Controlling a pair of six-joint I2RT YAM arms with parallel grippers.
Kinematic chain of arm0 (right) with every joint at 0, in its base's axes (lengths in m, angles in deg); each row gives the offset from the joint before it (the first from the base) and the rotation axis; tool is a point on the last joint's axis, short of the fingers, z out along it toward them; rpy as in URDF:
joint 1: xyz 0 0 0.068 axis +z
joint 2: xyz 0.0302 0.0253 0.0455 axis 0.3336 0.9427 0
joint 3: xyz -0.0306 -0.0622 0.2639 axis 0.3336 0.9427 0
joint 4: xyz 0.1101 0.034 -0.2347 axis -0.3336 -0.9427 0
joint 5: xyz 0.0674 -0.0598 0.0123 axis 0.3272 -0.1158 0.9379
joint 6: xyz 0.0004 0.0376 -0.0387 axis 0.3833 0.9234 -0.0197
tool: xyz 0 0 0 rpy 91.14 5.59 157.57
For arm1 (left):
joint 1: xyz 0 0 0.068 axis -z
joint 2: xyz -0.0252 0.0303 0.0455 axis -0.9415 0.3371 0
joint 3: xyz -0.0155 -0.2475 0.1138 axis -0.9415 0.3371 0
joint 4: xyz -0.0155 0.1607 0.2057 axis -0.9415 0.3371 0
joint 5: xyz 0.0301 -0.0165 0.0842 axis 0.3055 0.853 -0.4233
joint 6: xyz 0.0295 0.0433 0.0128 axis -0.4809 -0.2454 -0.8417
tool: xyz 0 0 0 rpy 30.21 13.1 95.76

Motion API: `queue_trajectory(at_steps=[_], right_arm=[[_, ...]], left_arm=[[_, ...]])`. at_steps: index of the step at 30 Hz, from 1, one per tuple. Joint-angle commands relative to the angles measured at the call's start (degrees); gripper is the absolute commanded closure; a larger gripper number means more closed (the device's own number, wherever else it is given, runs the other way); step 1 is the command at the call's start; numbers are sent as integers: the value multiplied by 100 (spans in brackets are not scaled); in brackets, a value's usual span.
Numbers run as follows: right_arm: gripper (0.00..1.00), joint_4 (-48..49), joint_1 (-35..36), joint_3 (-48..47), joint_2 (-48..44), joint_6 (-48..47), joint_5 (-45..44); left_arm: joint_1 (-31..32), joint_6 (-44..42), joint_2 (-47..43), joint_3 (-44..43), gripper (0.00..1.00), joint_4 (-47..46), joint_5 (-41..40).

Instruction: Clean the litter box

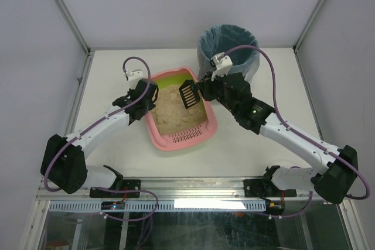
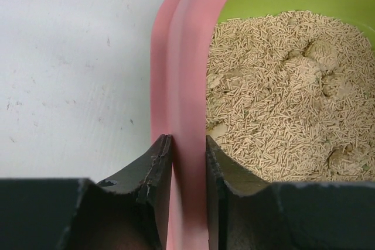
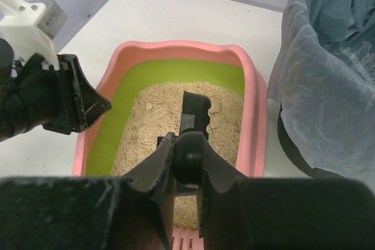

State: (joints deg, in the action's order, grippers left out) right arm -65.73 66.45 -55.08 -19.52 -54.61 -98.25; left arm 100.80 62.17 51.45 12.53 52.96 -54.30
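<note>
Sitting midway on the tabletop, the litter box has its left rim clamped in the left tool. The right tool is closed on a scoop above the litter; a blue-lined bin stands just beside its far right corner.

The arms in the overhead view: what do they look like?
The left arm and right arm both have white tube-like sections between chunky black joints. A purple cable loops along each one. A small white box sits at each wrist. The fingers are black, wedge-shaped and scuffed. A green light glows on the right one.
</note>
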Motion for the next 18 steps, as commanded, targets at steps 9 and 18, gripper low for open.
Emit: queue_trajectory(at_steps=[9,18], right_arm=[[100,-633,121,-1135,983,-465,-662],[100,-1218,359,-2393,2173,-1094,-1039]], left_arm=[[-156,-435,-466,-186,50,-21,536],[-159,-454,-1979,214,17,-428,821]])
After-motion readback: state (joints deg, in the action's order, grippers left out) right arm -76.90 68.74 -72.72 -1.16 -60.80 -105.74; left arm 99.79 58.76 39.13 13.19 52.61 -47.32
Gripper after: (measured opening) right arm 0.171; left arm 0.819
